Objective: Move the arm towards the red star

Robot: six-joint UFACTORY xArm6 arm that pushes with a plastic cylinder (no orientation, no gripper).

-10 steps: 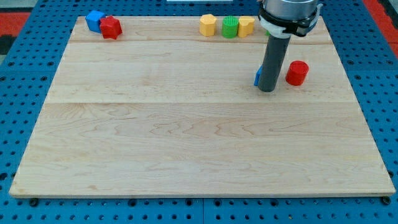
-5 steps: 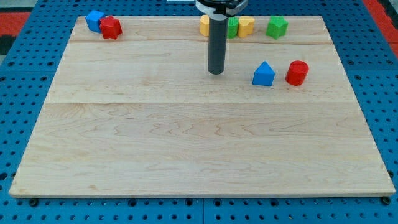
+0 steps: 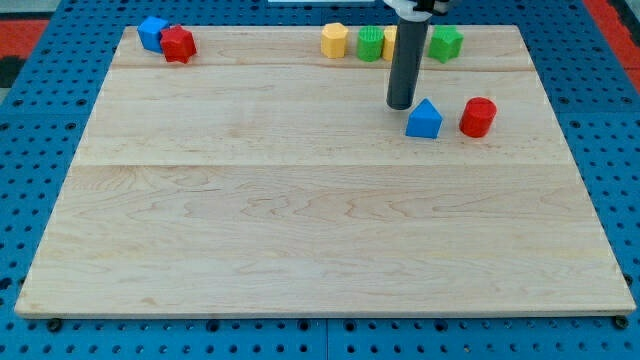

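Rod tip far from red star on wooden board [image 3: 300,220]

The red star [image 3: 178,45] sits at the board's top-left corner, touching a blue block [image 3: 152,31]; my tip [image 3: 401,105], with no fingers to close, rests just left of the blue triangular block [image 3: 423,119].

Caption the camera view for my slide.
My tip rests just left of the blue block, far from the red star at the board's top-left corner.

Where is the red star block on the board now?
The red star block sits near the view's top left corner of the wooden board, touching the blue block, far left of my tip.
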